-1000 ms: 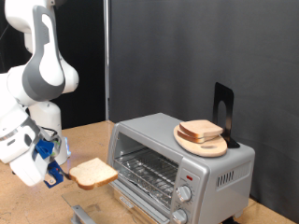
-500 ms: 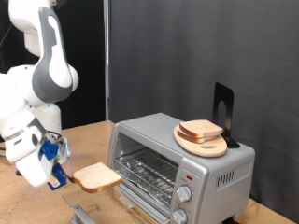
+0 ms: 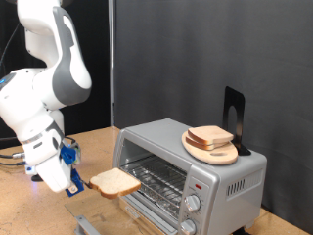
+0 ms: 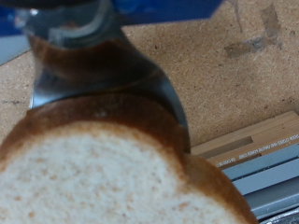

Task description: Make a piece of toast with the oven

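My gripper point(image 3: 82, 183) is shut on a spatula that carries the piece of toast point(image 3: 115, 181), a pale slice with a brown crust held flat in the air. The slice hangs just off the exterior view's left of the oven point(image 3: 186, 171), level with its open front and wire rack point(image 3: 155, 179). The oven door point(image 3: 132, 217) is folded down below the slice. In the wrist view the piece of toast point(image 4: 103, 177) fills the frame beneath a dark finger point(image 4: 103, 65), with the oven door edge point(image 4: 252, 159) at one corner.
On the oven's roof sits a round wooden plate point(image 3: 212, 152) carrying two stacked bread slices point(image 3: 209, 136), with a black stand point(image 3: 234, 117) behind it. Two knobs point(image 3: 192, 204) are on the oven's front panel. The wooden table point(image 3: 93, 147) extends to the exterior view's left.
The arm has carried the slice towards the exterior view's right, closer to the oven's open front. The elbow has swung rightward.
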`<state>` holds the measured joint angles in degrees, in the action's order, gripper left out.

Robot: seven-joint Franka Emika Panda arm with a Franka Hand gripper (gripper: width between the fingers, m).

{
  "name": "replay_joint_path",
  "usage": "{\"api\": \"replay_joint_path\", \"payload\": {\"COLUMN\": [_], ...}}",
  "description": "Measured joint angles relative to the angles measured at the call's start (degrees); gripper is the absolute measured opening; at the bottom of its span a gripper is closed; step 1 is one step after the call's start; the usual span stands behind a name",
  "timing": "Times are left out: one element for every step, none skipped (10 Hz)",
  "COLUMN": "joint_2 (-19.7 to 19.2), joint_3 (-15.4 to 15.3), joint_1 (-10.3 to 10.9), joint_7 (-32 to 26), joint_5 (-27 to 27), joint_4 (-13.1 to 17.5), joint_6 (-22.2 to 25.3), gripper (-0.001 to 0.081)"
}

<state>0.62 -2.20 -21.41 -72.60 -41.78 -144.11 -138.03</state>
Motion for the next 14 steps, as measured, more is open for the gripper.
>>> {"api": "replay_joint_path", "payload": {"joint_2": [0.00, 0.00, 0.00, 0.00, 0.02, 0.05, 0.09, 0.18, 0.33, 0.59, 0.97, 1.40, 1.82, 2.31], "joint_3": [-0.66, -1.29, -1.94, -2.61, -3.38, -3.98, -4.63, -5.43, -6.28, -7.03, -7.69, -8.34, -8.96, -9.40], "joint_1": [0.19, 0.40, 0.63, 0.96, 1.26, 1.67, 1.98, 2.47, 2.91, 3.45, 3.85, 4.31, 4.72, 5.06], "joint_7": [1.18, 1.70, 1.89, 1.86, 1.86, 1.86, 1.86, 1.86, 1.72, 1.52, 1.19, 0.62, 0.21, -0.13], "joint_5": [0.39, 0.33, -0.08, -0.95, -1.56, -1.68, -1.70, -1.71, -1.76, -2.25, -3.11, -4.21, -5.03, -5.68], "joint_4": [0.00, -0.01, 0.00, -0.01, -0.05, -0.25, -0.60, -1.29, -2.22, -3.16, -3.97, -4.73, -5.42, -5.99], "joint_6": [-0.81, -1.62, -2.30, -2.85, -3.49, -4.18, -4.93, -6.16, -7.60, -8.89, -9.68, -10.31, -10.95, -11.27], "gripper": [0.0328, 0.0328, 0.0328, 0.0328, 0.0328, 0.0328, 0.0328, 0.0328, 0.0328, 0.0328, 0.0328, 0.0328, 0.0328, 0.0328]}}
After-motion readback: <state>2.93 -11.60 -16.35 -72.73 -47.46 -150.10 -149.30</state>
